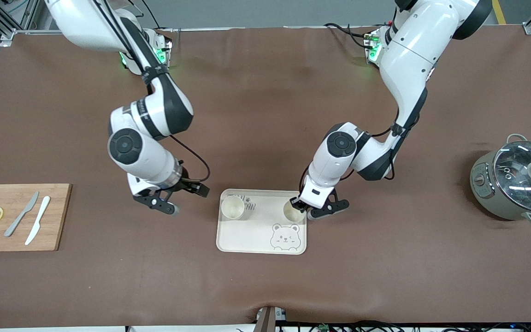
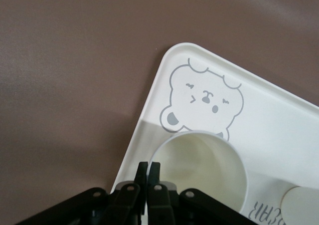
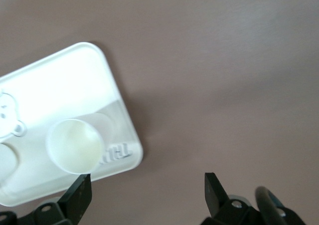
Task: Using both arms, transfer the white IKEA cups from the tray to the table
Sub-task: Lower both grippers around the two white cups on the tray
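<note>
Two cream-white cups stand in the bear tray (image 1: 256, 237), both along its edge farther from the front camera. My left gripper (image 1: 298, 206) is shut on the rim of the cup (image 1: 292, 212) toward the left arm's end. In the left wrist view, the fingers (image 2: 148, 167) pinch that cup's wall (image 2: 199, 170). The other cup (image 1: 232, 207) stands free toward the right arm's end. My right gripper (image 1: 181, 197) is open and empty over the bare table beside the tray. In the right wrist view it (image 3: 146, 190) is apart from that cup (image 3: 75, 146).
A wooden cutting board (image 1: 58, 216) with two knives and two lemon slices lies at the right arm's end. A grey-green pot with a glass lid (image 1: 519, 182) stands at the left arm's end. Brown table lies all round the tray.
</note>
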You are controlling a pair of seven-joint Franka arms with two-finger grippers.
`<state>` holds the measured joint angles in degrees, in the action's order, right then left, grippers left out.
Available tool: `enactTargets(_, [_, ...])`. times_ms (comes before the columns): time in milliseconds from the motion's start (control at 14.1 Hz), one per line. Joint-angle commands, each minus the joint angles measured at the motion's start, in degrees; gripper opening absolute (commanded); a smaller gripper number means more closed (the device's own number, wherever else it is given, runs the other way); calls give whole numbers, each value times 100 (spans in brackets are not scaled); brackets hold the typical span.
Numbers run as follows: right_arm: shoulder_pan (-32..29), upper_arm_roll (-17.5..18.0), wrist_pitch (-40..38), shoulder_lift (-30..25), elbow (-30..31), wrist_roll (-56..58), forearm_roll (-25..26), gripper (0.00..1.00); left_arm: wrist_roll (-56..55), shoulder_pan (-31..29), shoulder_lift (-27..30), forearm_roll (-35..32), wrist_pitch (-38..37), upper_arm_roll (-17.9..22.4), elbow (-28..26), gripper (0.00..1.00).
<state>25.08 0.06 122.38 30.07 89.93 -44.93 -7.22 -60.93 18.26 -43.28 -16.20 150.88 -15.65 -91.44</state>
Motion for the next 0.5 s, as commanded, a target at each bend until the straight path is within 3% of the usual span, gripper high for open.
enactTargets(0, [312,-41,5,648,-686,-376,-7,100,-25,-41,187,-33,-295,-17,47,0])
enactTargets(142, [445,-50,389,816,-713,-481,10,100,2,-120,380,-33,-331,1,39,0])
enactTargets(284, [463,-50,585,939,-704,-499,2,83,2,-243,609,-33,-523,-25,47,0])
enactTargets(426, [524,-50,716,1088,-713,-534,19,75,116,-261,741,-94,-1059,1,152,0])
